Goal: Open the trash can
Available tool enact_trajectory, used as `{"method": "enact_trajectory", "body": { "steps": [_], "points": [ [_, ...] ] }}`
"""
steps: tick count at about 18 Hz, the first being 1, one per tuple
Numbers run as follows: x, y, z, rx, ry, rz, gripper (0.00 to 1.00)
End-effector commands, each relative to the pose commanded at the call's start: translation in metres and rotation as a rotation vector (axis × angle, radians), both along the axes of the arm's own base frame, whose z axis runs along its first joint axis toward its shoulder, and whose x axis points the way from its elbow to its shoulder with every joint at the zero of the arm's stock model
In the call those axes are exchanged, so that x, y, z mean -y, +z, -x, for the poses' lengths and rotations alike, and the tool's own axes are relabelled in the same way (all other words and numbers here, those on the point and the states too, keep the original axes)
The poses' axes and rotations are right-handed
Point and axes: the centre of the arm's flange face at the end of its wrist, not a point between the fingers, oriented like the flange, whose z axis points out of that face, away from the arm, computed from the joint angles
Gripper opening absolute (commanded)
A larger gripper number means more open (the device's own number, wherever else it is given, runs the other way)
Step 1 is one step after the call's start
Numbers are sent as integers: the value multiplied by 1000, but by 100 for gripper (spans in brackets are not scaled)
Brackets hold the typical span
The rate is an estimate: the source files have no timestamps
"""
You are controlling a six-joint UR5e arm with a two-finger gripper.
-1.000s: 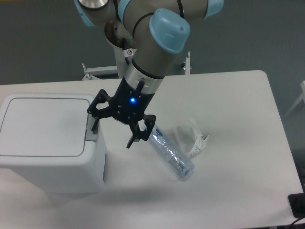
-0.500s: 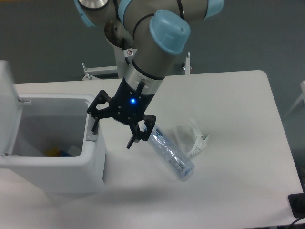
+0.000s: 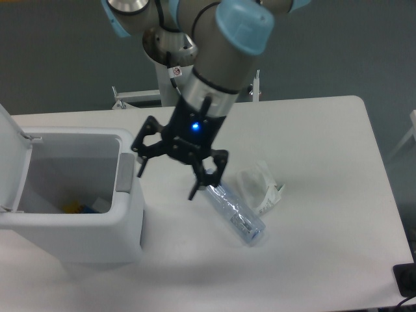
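Logging: bin (image 3: 71,221) lid (image 3: 10,159) up, task looks done; my claw (image 3: 170,174) spread, empty, beside the button (image 3: 125,173).

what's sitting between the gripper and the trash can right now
Nothing visible. The open gripper hangs just right of the trash can, near its grey push-button. The clear bottle and crumpled wrapper lie on its far side. The lid already stands up.
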Motion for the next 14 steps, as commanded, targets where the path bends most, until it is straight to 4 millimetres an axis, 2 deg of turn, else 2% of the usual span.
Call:
{"method": "enact_trajectory", "body": {
  "steps": [7, 10, 14],
  "points": [
    [39, 11, 68, -64, 103, -6, 100],
    [46, 2, 81, -118, 82, 39, 100],
    [61, -26, 109, -177, 118, 174, 100]
  ]
}}
